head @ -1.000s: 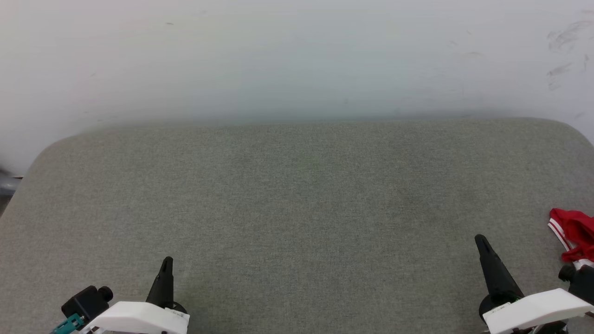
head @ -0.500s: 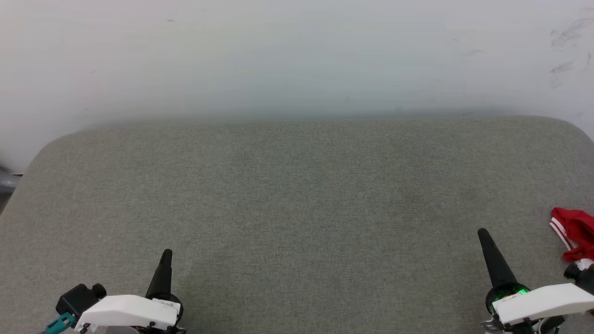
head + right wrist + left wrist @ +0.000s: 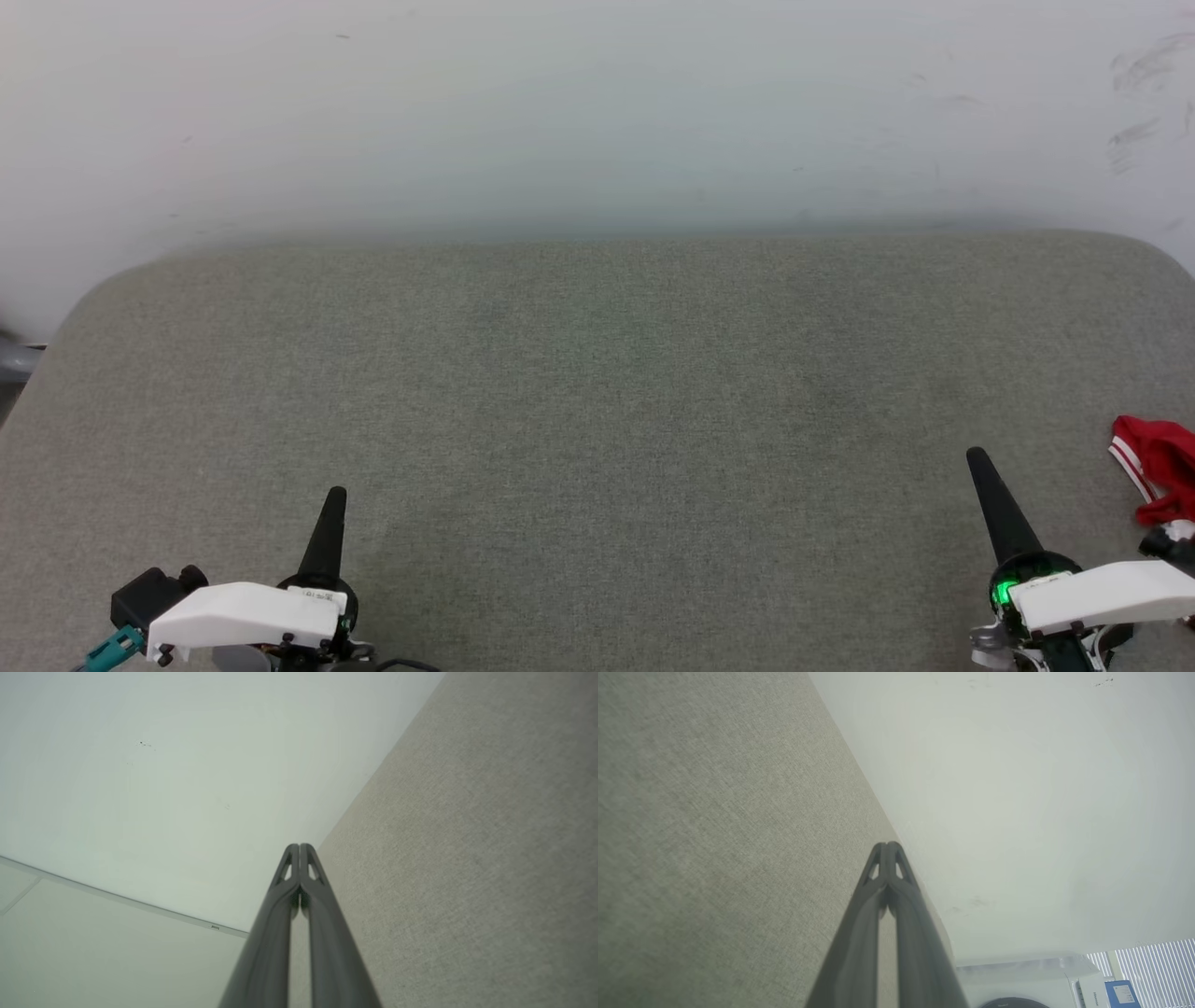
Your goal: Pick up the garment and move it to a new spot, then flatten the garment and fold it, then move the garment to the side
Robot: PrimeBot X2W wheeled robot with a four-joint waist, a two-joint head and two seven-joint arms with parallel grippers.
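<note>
In the head view, your left pincer (image 3: pixel 336 495) and right pincer (image 3: pixel 977 457) are both held well above the cloth-covered tabletop (image 3: pixel 597 392), pointing nearly level. Each has its fingers pressed together into one dark point and grips nothing. The garment (image 3: pixel 1156 467) lies on the tabletop off to the right of the right pincer, about level with its fingertips and apart from them, and well away from the left pincer. You see just a rumpled red part with a white, red-striped cuff, and the picture's edge cuts off the rest. The striped edge runs slantwise, roughly alongside the right pincer's fingers. Its long axis and the way its collar points cannot be told from this. I judge that it fits a heap waiting to be lifted as well as a shirt already set to the side, though what shows looks bunched rather than folded. See the whole garment before you commit either arm. In the left wrist view the fingertips meet, with tabletop to the pincer's left and pale wall (image 3: pixel 1017 788) to its right. In the right wrist view the tips meet too, wall left, tabletop right.
</note>
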